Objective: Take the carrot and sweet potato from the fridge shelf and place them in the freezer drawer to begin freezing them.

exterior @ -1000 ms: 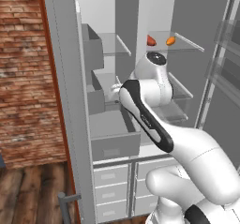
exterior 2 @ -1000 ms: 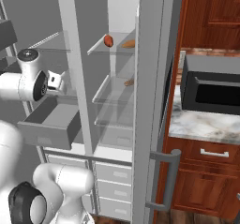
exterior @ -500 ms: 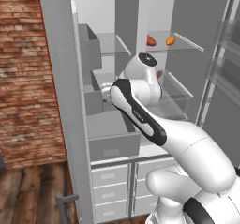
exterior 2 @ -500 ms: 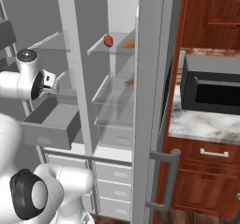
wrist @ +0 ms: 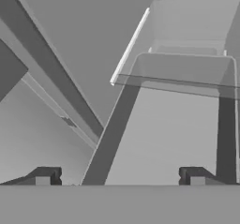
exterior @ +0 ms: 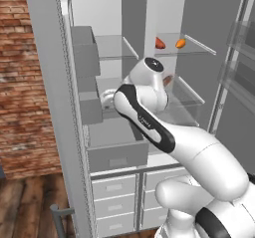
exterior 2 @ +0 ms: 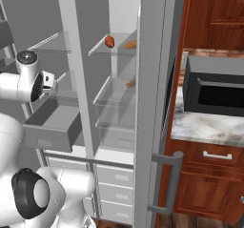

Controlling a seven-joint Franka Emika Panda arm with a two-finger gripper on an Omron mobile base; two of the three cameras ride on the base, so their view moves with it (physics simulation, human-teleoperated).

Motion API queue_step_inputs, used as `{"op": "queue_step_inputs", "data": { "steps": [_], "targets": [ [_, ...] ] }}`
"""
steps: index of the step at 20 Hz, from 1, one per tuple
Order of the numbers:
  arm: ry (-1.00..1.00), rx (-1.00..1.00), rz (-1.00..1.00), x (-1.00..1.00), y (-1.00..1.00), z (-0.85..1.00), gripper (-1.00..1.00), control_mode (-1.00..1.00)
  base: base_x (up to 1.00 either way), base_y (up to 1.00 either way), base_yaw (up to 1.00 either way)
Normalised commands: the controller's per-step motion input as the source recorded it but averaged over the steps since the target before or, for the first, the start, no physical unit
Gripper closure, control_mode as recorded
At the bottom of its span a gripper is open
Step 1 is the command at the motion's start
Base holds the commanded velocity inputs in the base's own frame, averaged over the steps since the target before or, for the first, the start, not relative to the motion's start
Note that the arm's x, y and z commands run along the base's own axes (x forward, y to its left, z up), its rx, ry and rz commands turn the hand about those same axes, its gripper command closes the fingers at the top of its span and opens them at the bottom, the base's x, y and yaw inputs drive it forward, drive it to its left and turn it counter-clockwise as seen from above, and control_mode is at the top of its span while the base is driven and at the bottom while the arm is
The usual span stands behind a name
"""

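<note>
The sweet potato (exterior: 159,43) (exterior 2: 109,41), a red-orange lump, and the bright orange carrot (exterior: 180,43) (exterior 2: 129,44) lie side by side on the upper fridge shelf (exterior: 201,46) (exterior 2: 119,53). The grey freezer drawer (exterior: 117,155) (exterior 2: 45,137) stands pulled out below, on the left side. My gripper (exterior 2: 53,83) (wrist: 119,178) hovers above the drawer, left of and lower than the two foods. Its fingertips (wrist: 44,176) stand wide apart, open, with nothing between them. The hand view faces a glass shelf edge and bare grey walls.
A brownish-orange elongated piece (exterior: 168,79) (exterior 2: 130,84) lies on the shelf below. The fridge's centre divider (exterior 2: 76,79) stands between my hand and the foods. Small pale drawers (exterior: 114,187) sit under the freezer drawer. The open door (exterior 2: 152,103) and a microwave (exterior 2: 214,91) are to the right.
The arm has swung slightly to the left over the drawer, with the wrist turning. The jaws stay wide. The carrot and sweet potato have not moved.
</note>
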Motion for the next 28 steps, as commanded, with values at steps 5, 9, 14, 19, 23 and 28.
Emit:
{"op": "queue_step_inputs", "data": {
  "steps": [5, 9, 14, 19, 23, 28],
  "targets": [
    [-0.22, -0.22, 0.02, -0.46, -0.41, 0.25, -1.0, -1.0, 0.0, 0.0, 0.0],
    [-0.12, -0.13, 0.0, -0.63, -1.0, 0.19, -1.0, -1.0, 0.0, 0.0, 0.0],
    [-0.1, -0.18, -0.01, -0.52, -1.0, 0.02, -1.0, -1.0, 0.0, 0.0, 0.0],
    [-0.05, -0.17, 0.0, -0.22, -1.0, 0.0, -1.0, -1.0, 0.0, 0.0, 0.0],
    [-0.01, -0.16, 0.0, 0.0, -0.85, 0.0, -1.0, -1.0, 0.0, 0.0, 0.0],
    [0.0, -0.19, 0.0, 0.0, -0.52, 0.0, -1.0, -1.0, 0.0, 0.0, 0.0]
  ]
}}
